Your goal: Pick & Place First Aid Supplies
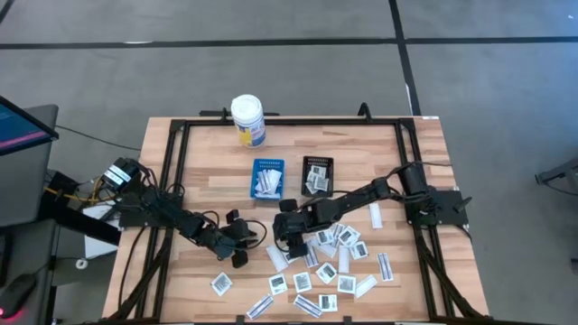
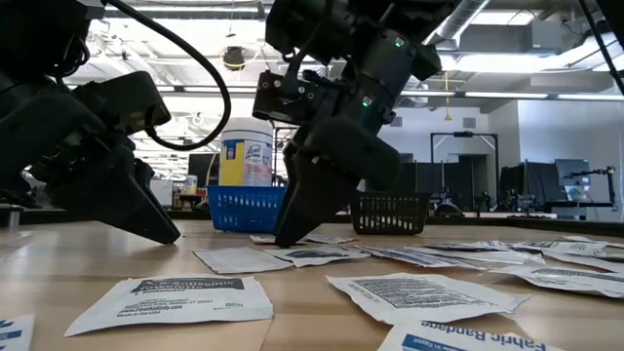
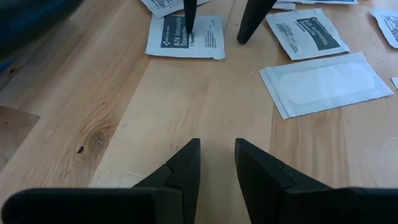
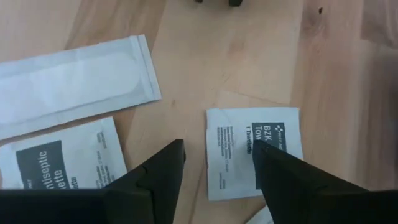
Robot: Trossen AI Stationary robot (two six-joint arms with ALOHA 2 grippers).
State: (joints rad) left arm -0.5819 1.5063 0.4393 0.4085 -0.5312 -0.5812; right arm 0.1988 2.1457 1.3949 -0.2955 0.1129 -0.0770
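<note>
The first aid supplies, several flat white packets (image 1: 339, 262), lie scattered on the wooden table's near half. My right gripper (image 4: 217, 149) is open and points steeply down over a square packet with dark print (image 4: 233, 149), which lies flat. One finger (image 4: 273, 168) stands over the packet's printed face and the other (image 4: 168, 168) over bare wood beside its edge. My left gripper (image 3: 216, 146) waits low to the left (image 1: 246, 239). It is open a little, with nothing between its fingers, and points at the right gripper (image 3: 217, 18). My right gripper comes at the square packet from above, slanting from the table's right. One fingertip (image 3: 188, 31) stands at the packet's printed face (image 3: 205, 37) and the other (image 3: 245, 34) at the wood beside it. Whether either tip touches, I cannot tell.
A long strip packet (image 4: 68, 81) and an antiseptic packet (image 4: 56, 162) lie close by the right gripper. A blue tray (image 1: 267, 179) and a black tray (image 1: 317, 174) stand mid-table, each with packets inside. A white bottle (image 1: 247, 120) stands at the far edge.
</note>
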